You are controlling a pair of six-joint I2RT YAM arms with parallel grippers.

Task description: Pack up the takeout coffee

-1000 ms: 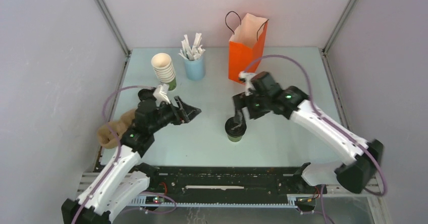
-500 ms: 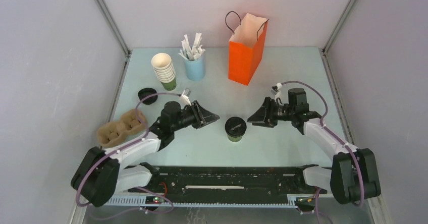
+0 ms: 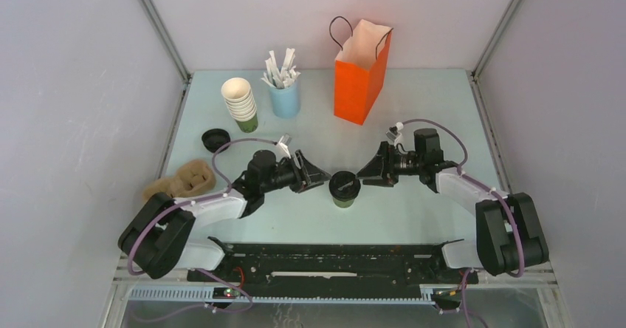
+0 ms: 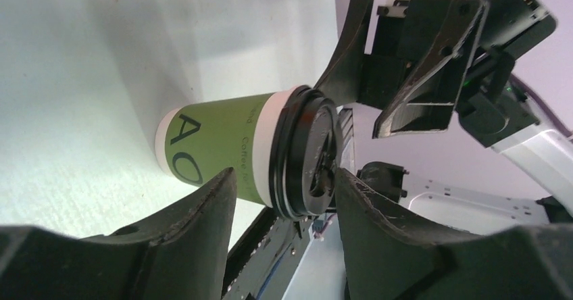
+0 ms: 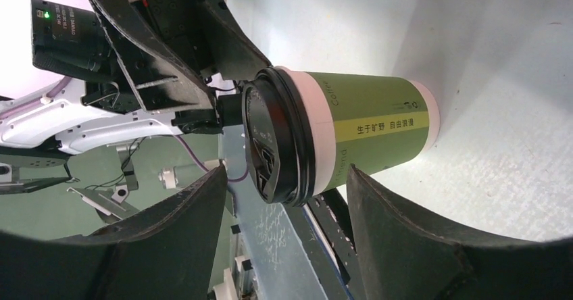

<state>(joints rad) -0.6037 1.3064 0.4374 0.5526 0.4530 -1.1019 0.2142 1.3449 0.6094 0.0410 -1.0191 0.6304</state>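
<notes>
The takeout coffee [image 3: 344, 190] is a small green paper cup with a pale band at the top and bottom and dark letters on its side. A round black lid [image 3: 344, 183] sits on top. The cup stands upright on the table [image 3: 413, 106], a little toward 6 o'clock from the middle.

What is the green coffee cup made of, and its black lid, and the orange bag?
The green cup looks like matte paper: printed lettering, no shine. Its black lid looks like moulded plastic, slightly glossy with raised ridges. The orange bag seems paper too, with sharp folded creases.
</notes>
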